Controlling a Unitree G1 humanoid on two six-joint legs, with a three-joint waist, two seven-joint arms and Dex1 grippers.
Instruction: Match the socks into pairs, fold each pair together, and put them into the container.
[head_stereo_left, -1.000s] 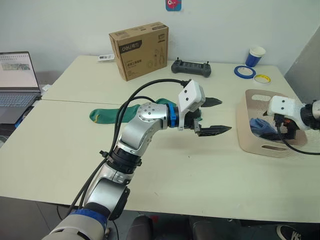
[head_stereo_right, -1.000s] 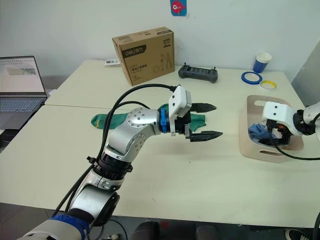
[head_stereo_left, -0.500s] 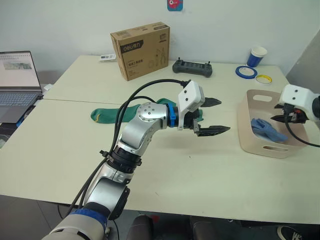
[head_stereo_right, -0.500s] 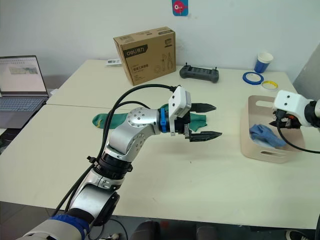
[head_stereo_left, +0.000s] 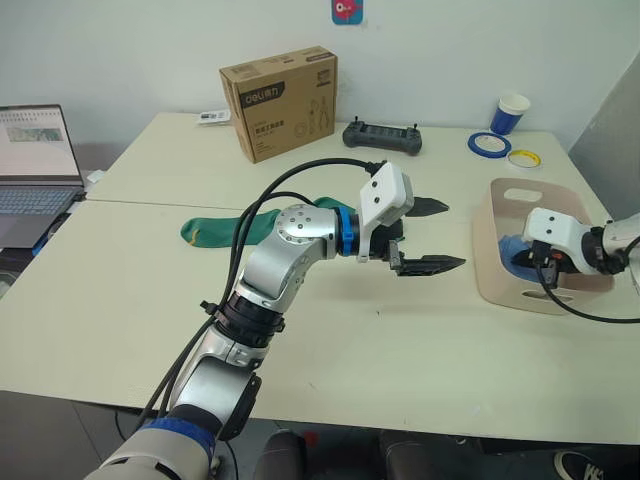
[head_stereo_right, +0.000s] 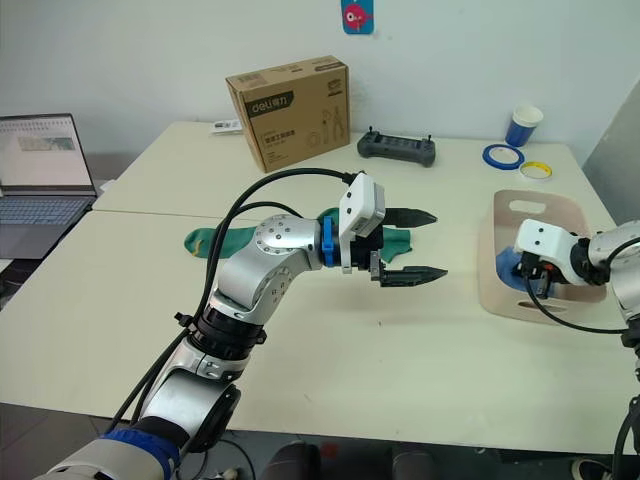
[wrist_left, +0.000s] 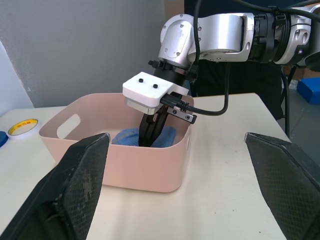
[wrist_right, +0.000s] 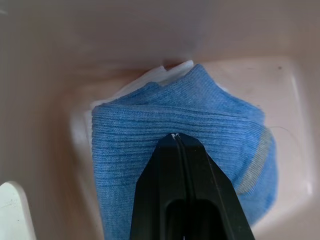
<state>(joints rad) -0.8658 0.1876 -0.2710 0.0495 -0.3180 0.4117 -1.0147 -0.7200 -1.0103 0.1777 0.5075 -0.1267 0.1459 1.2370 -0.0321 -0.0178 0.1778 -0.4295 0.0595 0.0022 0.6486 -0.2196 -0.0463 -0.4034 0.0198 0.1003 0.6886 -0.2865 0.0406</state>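
Down inside the pale pink basin (wrist_left: 150, 172), right gripper (wrist_right: 176, 137) with both black fingers pressed together, tips resting on the folded light blue socks (wrist_right: 150, 150); not clear whether any fabric is pinched between them. Just beyond the fingertips, a sliver of white sock (wrist_right: 150, 77) peeking from under the blue bundle, against the basin wall. Well apart from the basin, over bare tabletop, left gripper (head_stereo_left: 428, 236) hovering with fingers spread wide and holding nothing. Behind those open fingers, flat on the cream table (head_stereo_left: 150, 290), dark green socks (head_stereo_left: 212, 230). Judged step: blue pair being settled into the basin. Next, probably: lift the right gripper clear, then turn to the green pair, line up, fold, and carry over.
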